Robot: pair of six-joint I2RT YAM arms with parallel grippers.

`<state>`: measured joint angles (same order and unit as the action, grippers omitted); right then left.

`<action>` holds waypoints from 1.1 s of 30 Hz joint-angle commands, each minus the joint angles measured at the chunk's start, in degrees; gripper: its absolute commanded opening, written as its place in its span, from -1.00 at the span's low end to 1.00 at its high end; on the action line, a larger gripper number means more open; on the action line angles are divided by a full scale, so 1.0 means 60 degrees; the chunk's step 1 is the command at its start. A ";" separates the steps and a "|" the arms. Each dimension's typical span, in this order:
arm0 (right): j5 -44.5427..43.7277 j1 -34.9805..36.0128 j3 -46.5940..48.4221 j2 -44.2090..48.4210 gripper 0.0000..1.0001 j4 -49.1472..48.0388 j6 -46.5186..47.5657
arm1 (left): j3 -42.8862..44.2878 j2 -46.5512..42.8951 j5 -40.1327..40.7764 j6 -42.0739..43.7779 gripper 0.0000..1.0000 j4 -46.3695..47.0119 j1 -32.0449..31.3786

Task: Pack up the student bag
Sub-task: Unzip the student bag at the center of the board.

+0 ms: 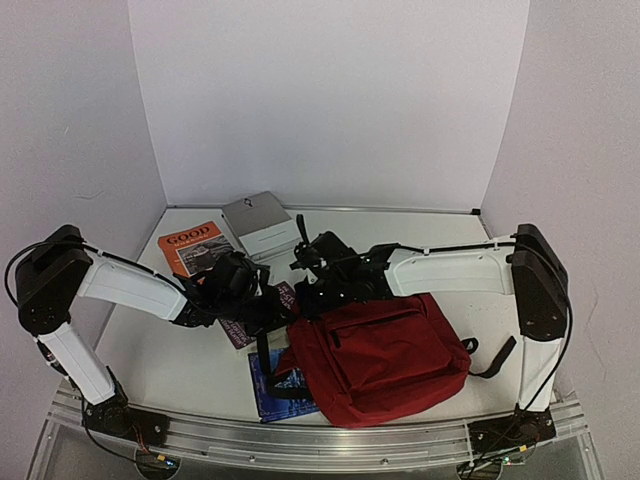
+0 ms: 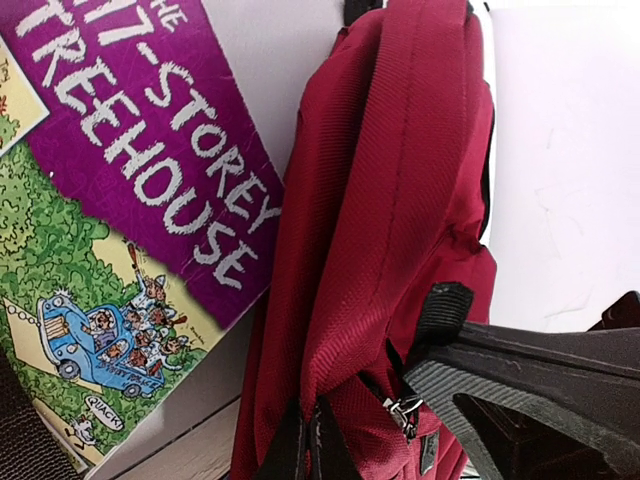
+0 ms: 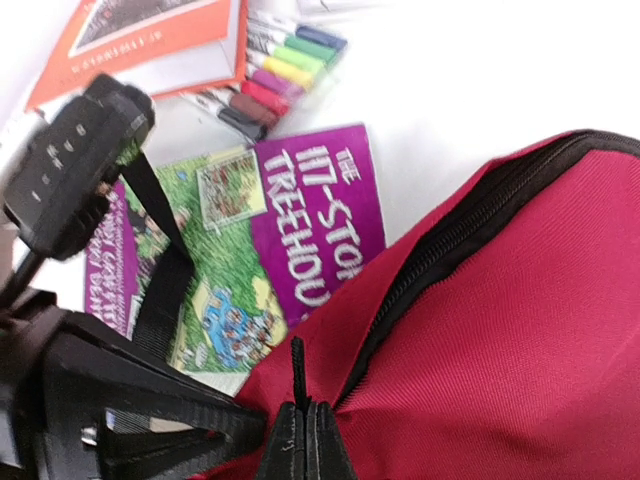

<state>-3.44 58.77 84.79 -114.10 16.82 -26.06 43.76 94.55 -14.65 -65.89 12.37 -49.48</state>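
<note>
Left tool [image 2: 306,448], right tool [image 3: 303,442] adjacent, clamping bag [image 1: 390,360]

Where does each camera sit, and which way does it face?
Top external: above and behind the arms, looking down on the table; left arm and right arm show.
Left wrist: on the left arm, facing red backpack and purple Treehouse book; left end effector at bottom.
Right wrist: on the right arm, facing the same two, plus markers; right end effector at bottom.
Both wrist views share backpack and book.

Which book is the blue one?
The blue book sticking out from under the red bag at the near edge. The orange book lies far back left, and the purple Treehouse book sits between them.
</note>
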 commanded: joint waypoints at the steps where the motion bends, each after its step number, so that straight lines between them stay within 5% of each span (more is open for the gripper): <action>1: -0.1215 -0.0466 0.0945 0.0103 -1.00 -0.0803 -0.0140 | -0.0305 -0.0353 -0.0241 0.0269 -1.00 -0.0657 -0.0155; 16: -0.0549 -0.1295 0.1115 0.0139 -1.00 -0.1671 0.0073 | -0.0682 -0.0958 0.0047 0.0321 -1.00 -0.1219 -0.0221; 23: 0.3114 -0.1565 0.0930 0.0423 -1.00 -0.2333 0.1421 | -0.0703 -0.1264 0.0033 0.0781 -0.99 -0.1384 -0.0221; 26: 0.4199 -0.1488 0.0437 0.0734 -1.00 -0.2523 0.1604 | -0.0441 -0.1360 0.0142 0.1003 -1.00 -0.1664 -0.0221; 33: 0.3892 -0.1128 -0.1867 0.2229 -1.00 -0.3666 0.0898 | -0.0268 -0.1513 0.0662 0.1021 -0.81 -0.1980 -0.0221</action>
<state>21.21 52.03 78.47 -109.73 5.73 -19.04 41.94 87.24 -10.21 -61.25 7.35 -49.87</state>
